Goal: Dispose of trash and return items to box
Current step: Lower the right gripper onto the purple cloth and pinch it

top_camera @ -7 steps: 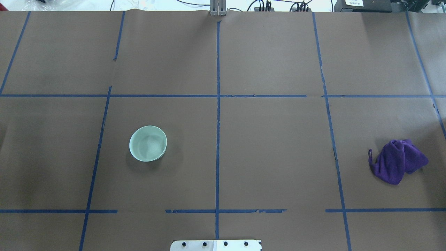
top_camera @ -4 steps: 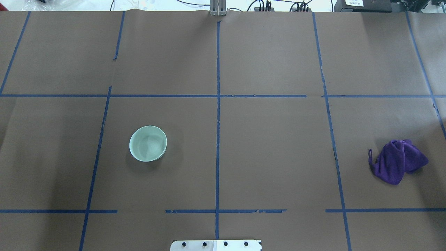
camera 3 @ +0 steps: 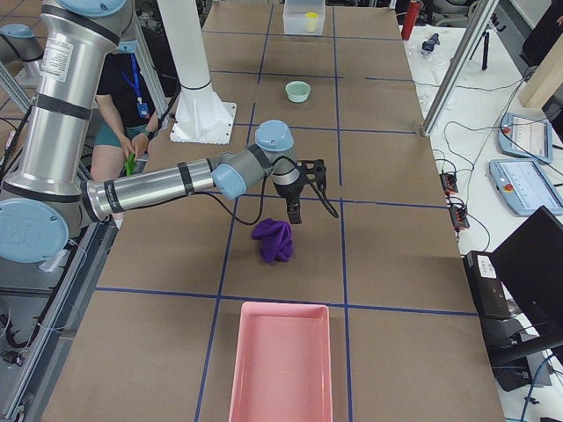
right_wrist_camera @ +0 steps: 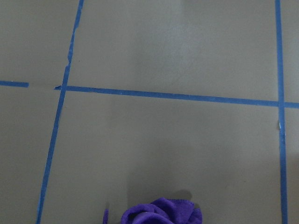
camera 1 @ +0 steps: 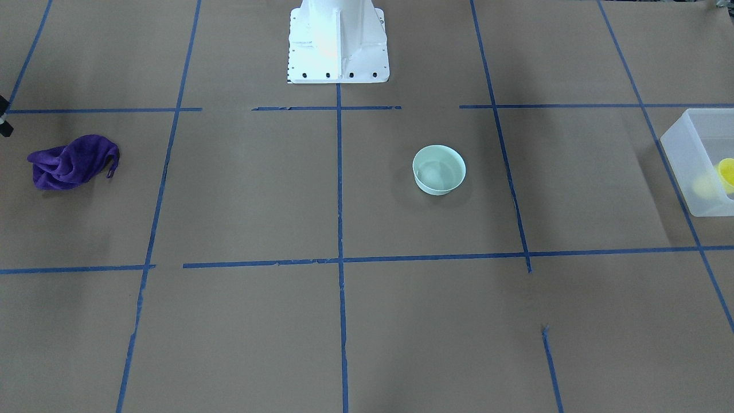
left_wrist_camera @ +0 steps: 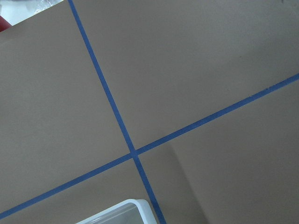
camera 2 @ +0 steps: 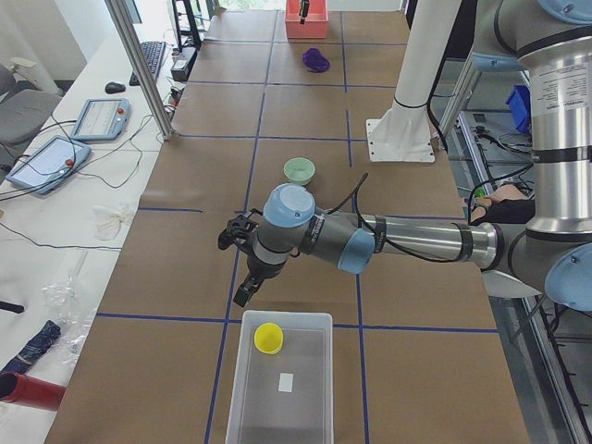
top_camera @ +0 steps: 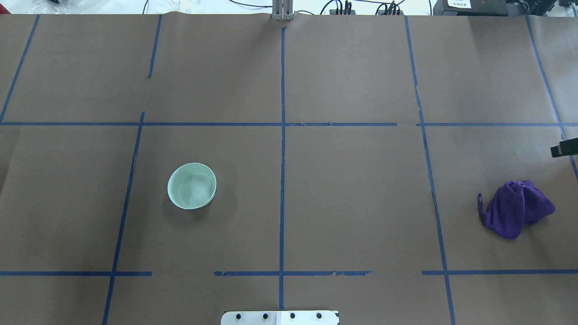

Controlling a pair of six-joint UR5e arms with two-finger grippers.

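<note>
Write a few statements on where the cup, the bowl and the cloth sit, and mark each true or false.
1. The yellow cup sits inside the bin. True.
2. The mint bowl stands upright on the table. True.
3. The mint bowl touches the bin. False: it stands well apart from it.
4. The purple cloth lies in the pink tray. False: it lies on the table, apart from the tray.
</note>
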